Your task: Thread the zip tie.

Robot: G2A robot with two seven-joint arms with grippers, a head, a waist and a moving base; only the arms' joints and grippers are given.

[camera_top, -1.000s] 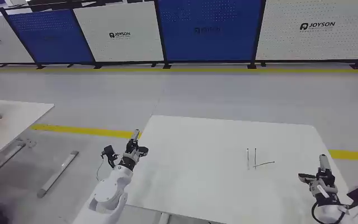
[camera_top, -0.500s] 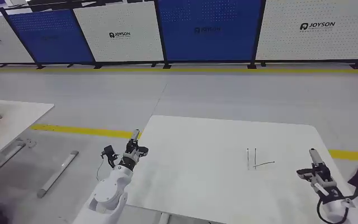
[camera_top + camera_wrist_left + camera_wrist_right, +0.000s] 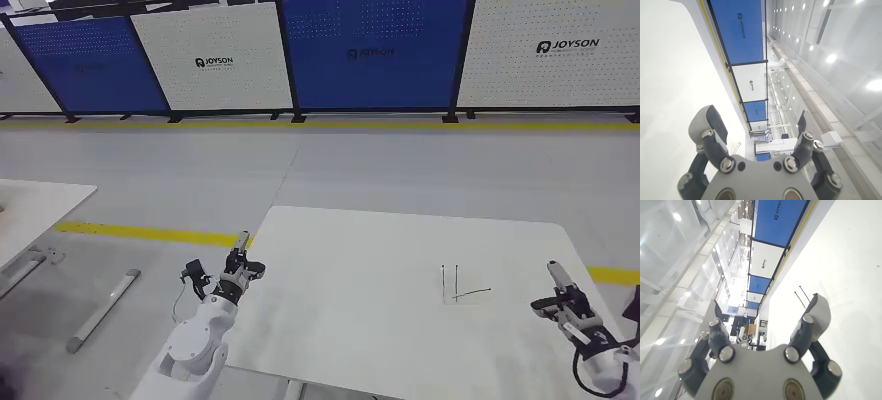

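Note:
Three thin black zip ties point(image 3: 452, 284) lie on the white table point(image 3: 350, 290), right of its middle: two side by side and a third across their near ends. My right gripper point(image 3: 553, 270) hangs open at the table's right edge, a short way right of the ties. In the right wrist view the zip ties point(image 3: 800, 298) lie just past one fingertip point(image 3: 814, 301) of the open gripper point(image 3: 765, 306). My left gripper point(image 3: 241, 243) is at the table's left edge, far from the ties. It is open point(image 3: 761, 121) and empty, with the zip ties point(image 3: 738, 147) tiny in the distance.
A second white table point(image 3: 35, 210) stands off to the left, with a grey bar point(image 3: 103, 308) on the floor beside it. A yellow floor line point(image 3: 150, 233) runs behind the work table. Blue and white panels point(image 3: 375, 55) close off the back.
My right gripper has moved left and farther along the table's right edge, closer to the zip ties. The left arm has stayed still.

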